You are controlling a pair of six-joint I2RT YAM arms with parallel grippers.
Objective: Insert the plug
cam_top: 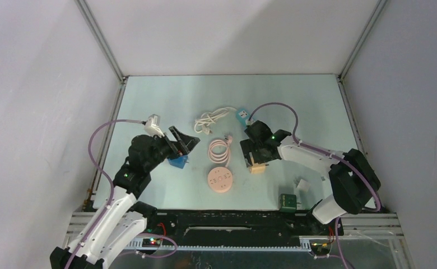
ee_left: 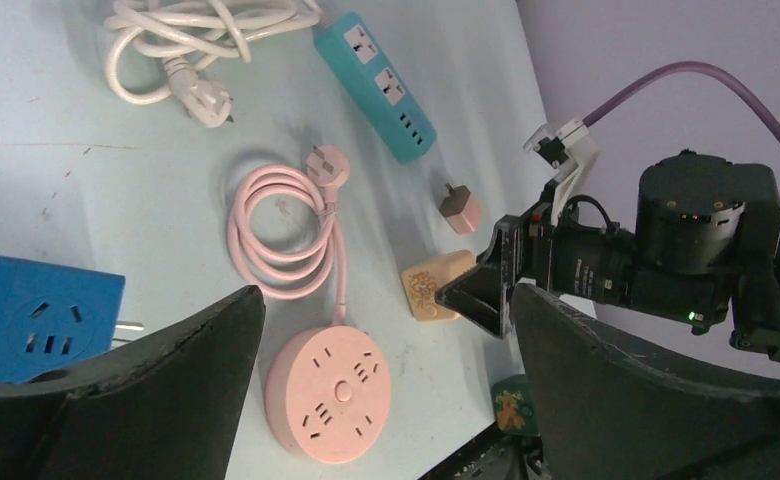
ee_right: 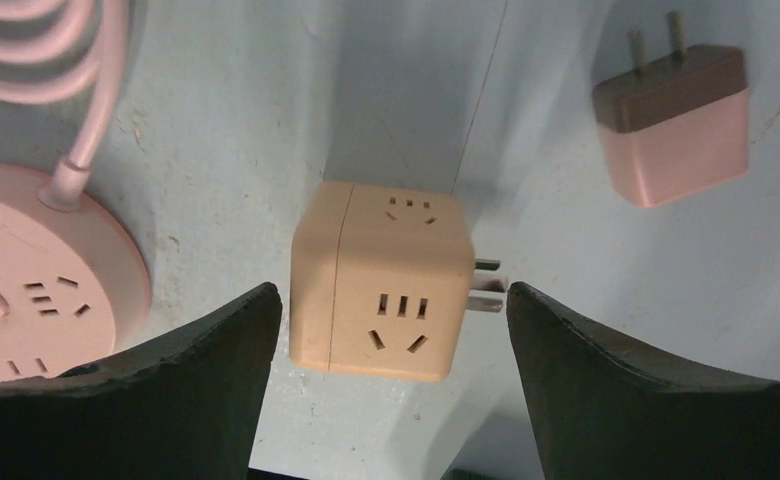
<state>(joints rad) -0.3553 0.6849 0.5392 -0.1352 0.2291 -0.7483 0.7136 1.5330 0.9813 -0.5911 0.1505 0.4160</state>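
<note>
A beige cube adapter [ee_right: 381, 280] lies on the table with its prongs [ee_right: 486, 285] pointing right. My right gripper [ee_right: 391, 330] is open just above it, one finger on each side, not touching. In the top view the right gripper [cam_top: 253, 158] hangs over the cube [cam_top: 257, 167]. A round pink socket [cam_top: 221, 180] with a coiled pink cable [cam_top: 219, 150] lies in the middle. My left gripper [cam_top: 181, 144] is open and empty above a blue cube adapter [cam_top: 177, 162]. The left wrist view shows the blue cube [ee_left: 36, 315], the pink socket [ee_left: 331, 390] and the cable's plug [ee_left: 328, 165].
A teal power strip [cam_top: 242, 115] and a bundled white cable [cam_top: 210, 119] lie at the back. A small pink and brown adapter [ee_right: 671, 125] lies beside the beige cube. A green cube [cam_top: 287, 200] sits near the front edge, with a small white piece [cam_top: 303, 185] beside it.
</note>
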